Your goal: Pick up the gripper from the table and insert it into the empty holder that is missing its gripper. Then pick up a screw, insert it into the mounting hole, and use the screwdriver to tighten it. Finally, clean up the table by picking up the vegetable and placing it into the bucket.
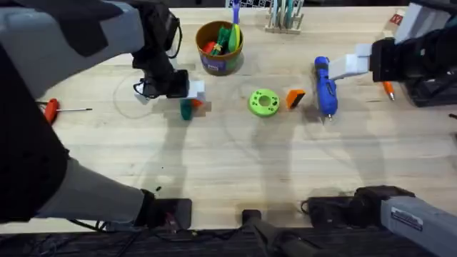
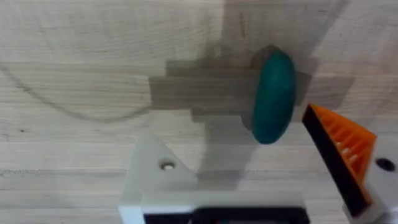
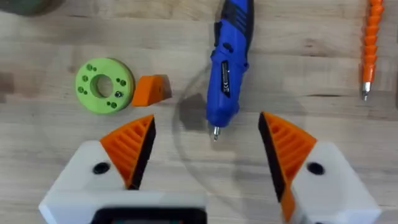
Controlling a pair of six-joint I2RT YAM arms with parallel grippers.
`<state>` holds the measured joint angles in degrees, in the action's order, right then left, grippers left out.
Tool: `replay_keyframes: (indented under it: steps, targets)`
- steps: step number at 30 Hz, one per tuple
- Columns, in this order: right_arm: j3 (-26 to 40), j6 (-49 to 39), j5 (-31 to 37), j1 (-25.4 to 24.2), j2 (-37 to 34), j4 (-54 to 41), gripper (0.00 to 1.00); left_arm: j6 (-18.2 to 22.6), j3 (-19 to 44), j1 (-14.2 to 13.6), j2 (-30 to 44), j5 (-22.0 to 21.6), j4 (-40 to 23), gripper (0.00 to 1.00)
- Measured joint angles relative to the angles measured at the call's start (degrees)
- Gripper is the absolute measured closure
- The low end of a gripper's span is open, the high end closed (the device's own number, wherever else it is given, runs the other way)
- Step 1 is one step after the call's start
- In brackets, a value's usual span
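Overhead, the left end effector (image 1: 187,100) hovers over the dark green vegetable (image 1: 186,109), fingers spread and holding nothing. Right end effector (image 3: 205,155) hangs wide open just above the blue screwdriver (image 3: 227,68); the orange gripper (image 1: 295,98) lies beside the lime-green disc (image 1: 263,102).
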<state>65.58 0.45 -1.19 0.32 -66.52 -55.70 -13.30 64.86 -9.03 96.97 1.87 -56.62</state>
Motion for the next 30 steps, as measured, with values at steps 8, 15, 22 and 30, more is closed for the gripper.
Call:
replay_keyframes:
  steps: [8,15,22,30]
  targets:
    - [0.0,0.0,0.0,0.0,0.0,0.0,0.015,1.1,0.0,-0.5,1.2,-0.1,1.2,0.014]
    - [0.0,0.0,0.0,0.0,0.0,0.0,0.015,1.3,0.0,-0.6,4.4,0.6,1.6,0.050]
    - [0.0,0.0,0.0,0.0,0.0,0.0,0.015,1.3,0.1,-0.9,4.3,2.3,1.9,0.843]
    - [0.0,0.0,0.0,0.0,0.0,0.0,0.015,1.5,0.1,-1.1,4.2,2.5,2.0,0.991]
